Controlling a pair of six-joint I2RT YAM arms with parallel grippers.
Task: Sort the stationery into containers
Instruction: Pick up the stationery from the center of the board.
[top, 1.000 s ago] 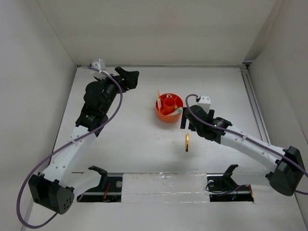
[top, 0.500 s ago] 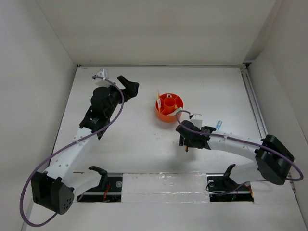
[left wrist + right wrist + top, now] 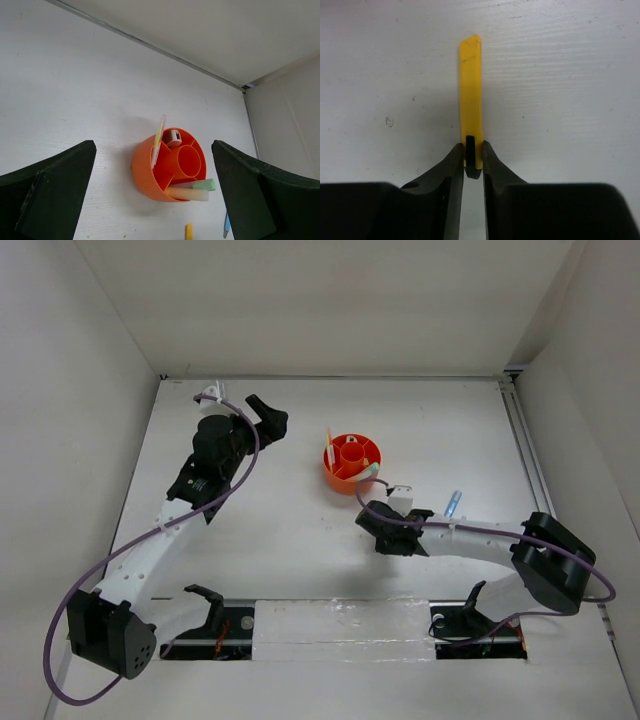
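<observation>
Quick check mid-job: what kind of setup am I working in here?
Looks like an enclosed robot test cell, probably a lab: a white table boxed in by plain white walls, left arm and right arm bolted at its near edge, one orange organiser.

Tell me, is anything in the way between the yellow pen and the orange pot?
Nothing visible is. The right end effector grips the yellow pen, and the way from there to the pot looks open. The blue pen lies off to the side.
</observation>
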